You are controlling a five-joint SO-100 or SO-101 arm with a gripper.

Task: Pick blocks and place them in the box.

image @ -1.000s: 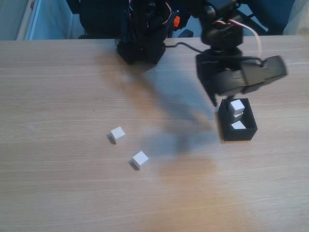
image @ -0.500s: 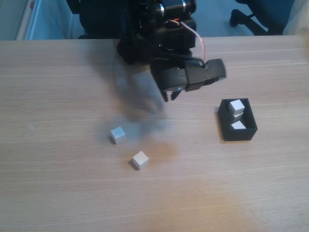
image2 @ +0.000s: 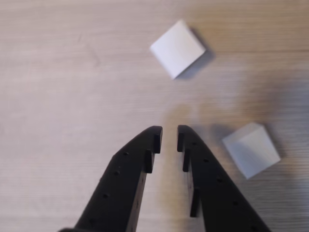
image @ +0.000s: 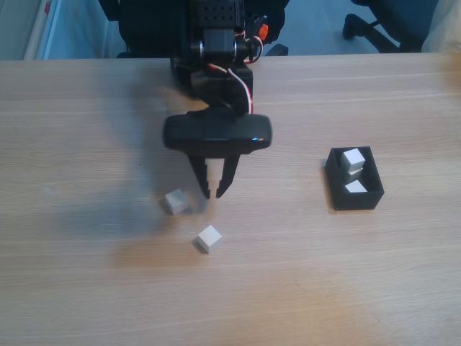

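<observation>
Two white blocks lie loose on the wooden table in the fixed view, one (image: 175, 202) just left of my gripper (image: 214, 193), the other (image: 209, 238) a little in front of it. The gripper points down over the table, its fingers a narrow gap apart with nothing between them. In the wrist view the gripper (image2: 168, 137) sits between a block (image2: 177, 48) ahead and a block (image2: 251, 150) close to the right finger, touching neither. The black box (image: 333, 180) stands at the right and holds three white blocks, two toward the far end and one (image: 356, 187) at the near end.
The arm's black base (image: 212, 72) stands at the table's far edge, with dark chair parts (image: 374, 25) behind it. Bare wood (image: 86, 274) stretches to the left and in front.
The arm has swung left from above the box to the two loose blocks and come down over the table. The blocks and the box have not moved.
</observation>
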